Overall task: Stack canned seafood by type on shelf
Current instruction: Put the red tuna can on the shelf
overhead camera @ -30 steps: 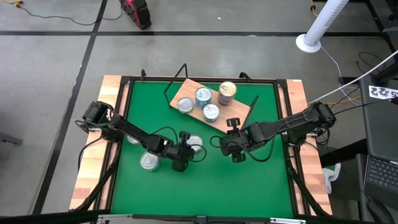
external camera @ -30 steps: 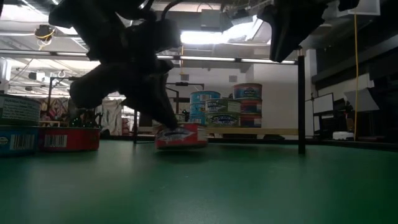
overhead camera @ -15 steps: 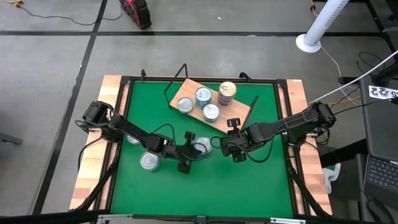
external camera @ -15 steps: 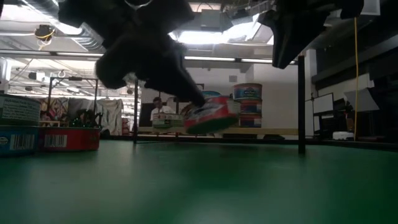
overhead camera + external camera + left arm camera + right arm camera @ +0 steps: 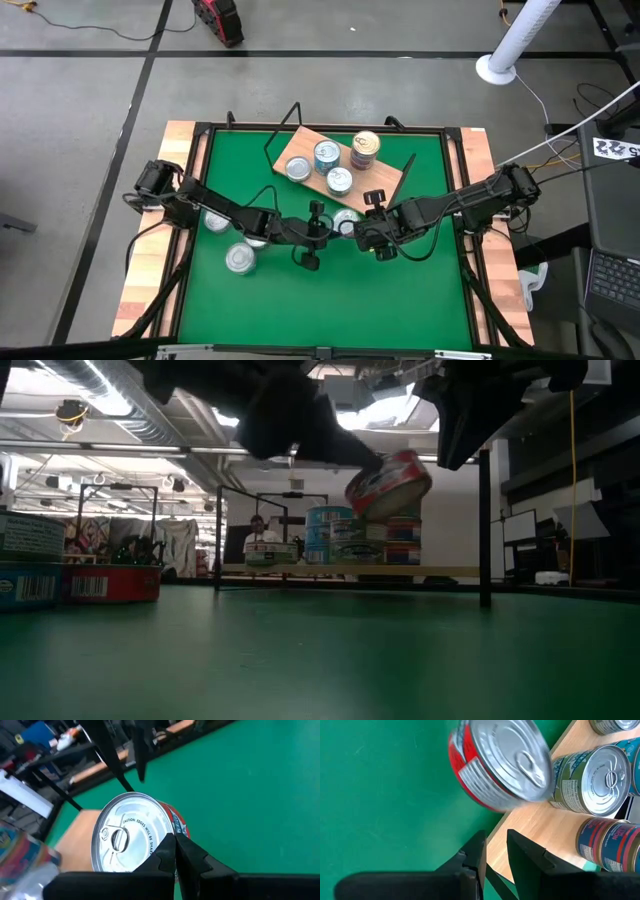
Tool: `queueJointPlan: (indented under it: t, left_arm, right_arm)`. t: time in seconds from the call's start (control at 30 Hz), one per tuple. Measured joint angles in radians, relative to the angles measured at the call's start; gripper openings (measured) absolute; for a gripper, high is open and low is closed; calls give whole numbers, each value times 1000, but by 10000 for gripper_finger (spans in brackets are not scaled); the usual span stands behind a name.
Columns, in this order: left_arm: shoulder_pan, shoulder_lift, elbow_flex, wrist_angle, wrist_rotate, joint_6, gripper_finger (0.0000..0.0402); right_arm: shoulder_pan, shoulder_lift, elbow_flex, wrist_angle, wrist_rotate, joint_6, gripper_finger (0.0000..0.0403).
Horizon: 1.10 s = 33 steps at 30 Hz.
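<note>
My left gripper [image 5: 330, 226] reaches across the green mat and is shut on a red-labelled tin [image 5: 346, 221] with a silver lid. In the low view that tin [image 5: 388, 482] hangs tilted in the air in front of the wooden shelf [image 5: 350, 570]. My right gripper [image 5: 364, 230] waits open just right of the tin, touching nothing. The shelf board [image 5: 310, 180] lies at the far middle of the mat. It carries one single tin and three stacks: a blue one, a green one and one with a gold top [image 5: 366, 143]. Several more tins [image 5: 240, 260] stand on the mat at the left. My left gripper pinches the tin at its rim [image 5: 172, 827], on the side nearest the wrist. One finger [image 5: 162, 857] lies over the silver lid and the other [image 5: 195, 862] by the red side wall. The fingers come level from the table's left. The tin is lifted clear and tilted.
The shelf's black wire supports [image 5: 283, 125] rise at its ends, and a black post [image 5: 485, 525] stands in the low view. A blue tin [image 5: 28, 586] and a red tin [image 5: 110, 582] sit on the mat at the left. The mat's near half [image 5: 330, 300] is bare.
My left gripper has carried the red-labelled tin off the mat, up and toward the table's right, closer to the shelf. The tin stood flat on the mat a second ago; now it hangs tilted well above it. My right gripper has kept still.
</note>
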<state>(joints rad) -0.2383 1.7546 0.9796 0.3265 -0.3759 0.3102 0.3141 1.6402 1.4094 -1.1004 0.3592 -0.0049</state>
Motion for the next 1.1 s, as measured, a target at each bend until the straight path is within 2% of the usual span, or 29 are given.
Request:
queueJointPlan:
  t: [0.23,0.47,0.8,1.1]
  left_arm:
    - [42,-1,43,-2,42,71,0]
    - [71,-1,51,-30,72,71,0]
    - [120,-1,51,8,124,72,0]
    - [157,54,84,30,164,91,0]
  right_arm:
    - [0,-20,1,-12,45,-30,79]
    - [0,-98,1,-91,114,-31,79]
    - [0,-217,2,-98,199,-30,79]
    - [0,-288,2,-55,210,-30,79]
